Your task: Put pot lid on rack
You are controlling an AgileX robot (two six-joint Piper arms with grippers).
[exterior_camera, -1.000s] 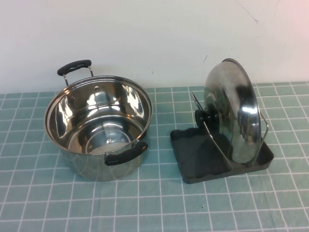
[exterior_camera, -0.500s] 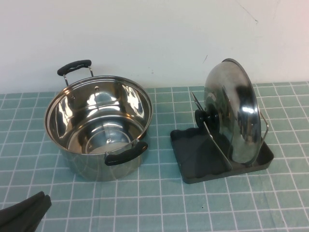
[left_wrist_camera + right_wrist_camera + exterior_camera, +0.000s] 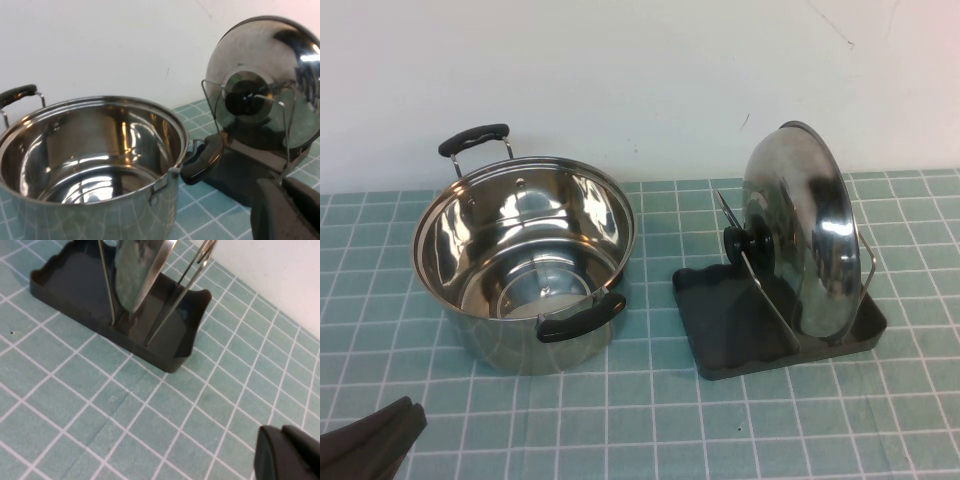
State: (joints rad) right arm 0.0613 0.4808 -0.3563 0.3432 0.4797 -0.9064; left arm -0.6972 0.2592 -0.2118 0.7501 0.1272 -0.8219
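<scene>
The shiny steel pot lid with its black knob stands upright on edge in the dark grey rack, leaning between the wire loops. It also shows in the left wrist view and its lower edge shows in the right wrist view. My left gripper is at the near left corner of the table, shut and empty, in front of the pot; it also shows in the left wrist view. My right gripper is shut and empty over bare tiles near the rack, and is out of the high view.
The open steel pot with two black handles stands left of the rack, one handle close to the rack's edge. A white wall runs along the back. The green tiled cloth covers the table.
My left gripper has come into the high view at the near left corner. The lid, rack and pot have not moved.
</scene>
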